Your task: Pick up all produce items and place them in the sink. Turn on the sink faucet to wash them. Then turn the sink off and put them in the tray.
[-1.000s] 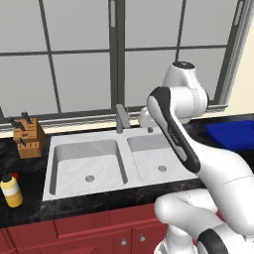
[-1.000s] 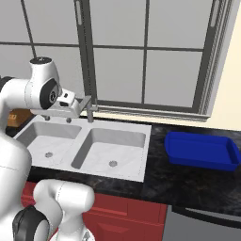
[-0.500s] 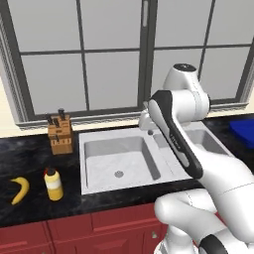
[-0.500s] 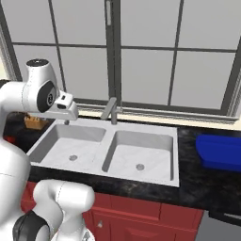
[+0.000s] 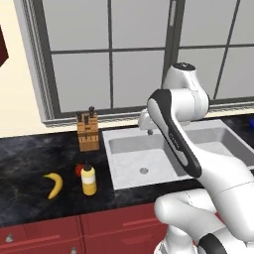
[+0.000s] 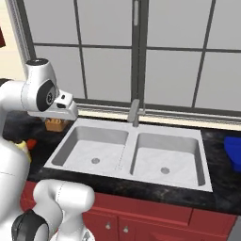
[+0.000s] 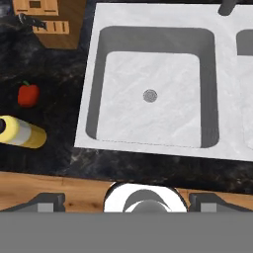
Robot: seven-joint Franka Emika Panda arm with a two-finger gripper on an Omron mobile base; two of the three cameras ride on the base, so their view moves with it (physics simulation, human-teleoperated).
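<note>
Sink: the sink (image 5: 168,149) sits mid-frame in the left base view; both basins look bare, each showing just its round drain, and no water shows at the faucet (image 6: 134,112).
Tray: only the blue edge of the tray (image 6: 234,153) peeks in at the right edge of the right base view; what it holds cannot be told.
Banana: the banana (image 5: 53,184) lies on the counter (image 5: 30,198) at lower left, long axis running up and down the frame, tips curling toward the left.
Red fruit: the red fruit (image 7: 28,95) sits at the left edge of the hand view, stem toward the top, just above the bottle (image 7: 21,132), which points sideways across that view.
Knife block: the block (image 5: 87,133) stands behind them, near the sink's left corner.
Gripper: the gripper (image 6: 70,112) hangs high over the sink's left rim; its fingers are spread wide.
Change: the views have slid leftward since half a second ago, so the banana and bottle now sit nearer mid-frame.
</note>
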